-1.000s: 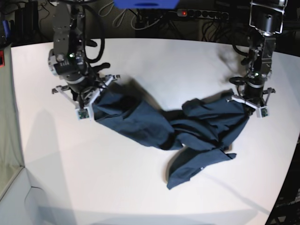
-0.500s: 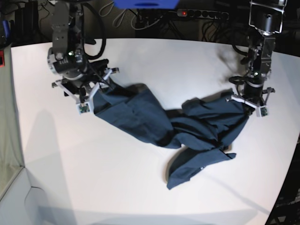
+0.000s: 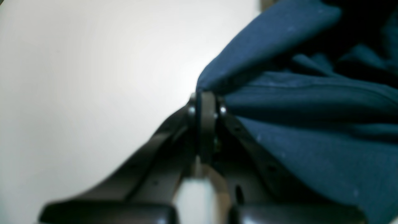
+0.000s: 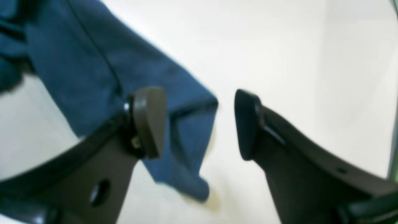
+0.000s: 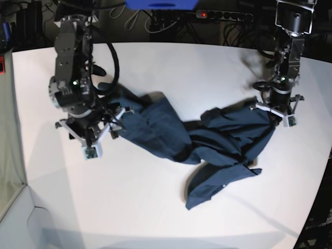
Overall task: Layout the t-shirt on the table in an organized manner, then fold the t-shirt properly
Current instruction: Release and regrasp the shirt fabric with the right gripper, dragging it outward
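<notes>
T-shirt (image 5: 207, 140): your dark navy garment lies crumpled across the middle of the white counter (image 5: 171, 67), stretched in a twisted band from one hand to the other, with a loose flap hanging toward the near edge of the counter. In the base view it is bunched and creased at its centre and nowhere flat.

T-shirt, left-hand end: you can see in the left wrist view that a fold of the fabric (image 3: 311, 102) runs straight into the closed fingertips, and the cloth spreads away from them in soft ridges.

T-shirt, right-hand end: in the right wrist view a hemmed corner of the fabric (image 4: 93, 71) lies on the counter, partly under one fingertip and reaching into the gap between the two.

Left hand (image 5: 276, 111): your left hand is clamped tight on the t-shirt's edge; its tips (image 3: 203, 107) meet with cloth pinched between them. It stands at the end of the t-shirt nearest the counter's right edge in the base view.

Right hand (image 5: 101, 136): your right hand is spread wide, its fingers (image 4: 149, 121) apart with bare counter showing between them. It grips nothing; the t-shirt's corner lies loose below it.

Counter: white and matte, it extends well beyond the t-shirt on every side in the base view.

Beyond the counter: dark cables and a power strip (image 5: 223, 15) with a red light sit behind the far edge.
</notes>
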Controlling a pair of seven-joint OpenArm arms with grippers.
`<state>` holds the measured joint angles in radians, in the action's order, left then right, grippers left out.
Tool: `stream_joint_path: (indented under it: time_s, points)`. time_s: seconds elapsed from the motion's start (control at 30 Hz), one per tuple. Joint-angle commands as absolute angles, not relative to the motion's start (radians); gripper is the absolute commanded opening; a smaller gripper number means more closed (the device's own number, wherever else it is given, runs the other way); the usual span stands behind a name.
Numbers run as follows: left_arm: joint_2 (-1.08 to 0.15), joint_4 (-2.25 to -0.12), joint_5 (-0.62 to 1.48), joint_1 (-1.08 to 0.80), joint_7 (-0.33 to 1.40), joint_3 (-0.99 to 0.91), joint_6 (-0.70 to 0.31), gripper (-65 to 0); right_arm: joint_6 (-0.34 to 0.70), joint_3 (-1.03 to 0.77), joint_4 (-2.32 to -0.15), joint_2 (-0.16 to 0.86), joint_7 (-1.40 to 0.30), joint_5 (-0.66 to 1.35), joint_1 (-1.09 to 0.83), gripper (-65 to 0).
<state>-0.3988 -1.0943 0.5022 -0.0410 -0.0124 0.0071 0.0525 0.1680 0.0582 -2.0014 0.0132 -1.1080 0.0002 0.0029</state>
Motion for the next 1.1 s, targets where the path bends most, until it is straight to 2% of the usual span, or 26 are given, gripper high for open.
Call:
stream_joint_path:
  time_s: [0.0, 0.23, 0.3, 0.57, 0.7, 0.87, 1.07]
  points:
    - [-0.41, -1.102, 0.506, -0.045, 0.002, 0.002, 0.058, -64.7, 0.173, 0.076, -2.023, 0.007, -1.09, -0.001, 0.025, -28.6]
    - [-0.41, -1.102, 0.506, -0.05, 0.002, 0.005, 0.059, -64.7, 0.173, 0.433, -1.977, 0.031, -1.089, -0.005, 0.114, -28.5]
    - [-0.41, -1.102, 0.506, -0.05, 0.002, 0.005, 0.059, -64.7, 0.173, 0.487, -1.925, 0.028, -1.081, -0.007, 0.145, -28.5]
    - [-0.403, -1.102, 0.506, -0.05, 0.002, 0.005, 0.059, -64.7, 0.173, 0.499, -1.636, 0.013, -0.909, -0.005, 0.248, -28.4]
    - [-0.39, -1.102, 0.498, -0.05, 0.002, 0.002, 0.059, -64.7, 0.174, 0.499, -1.509, -0.005, -0.875, -0.004, 0.312, -28.4]
    - [-0.39, -1.102, 0.504, -0.05, 0.002, 0.005, 0.059, -64.7, 0.252, 0.498, -1.417, -0.036, -0.871, -0.002, 0.378, -28.4]
    - [-0.39, -1.098, 0.504, -0.05, 0.002, 0.005, 0.059, -64.7, 0.254, 0.496, -1.331, -0.065, -0.829, -0.002, 0.418, -28.4]
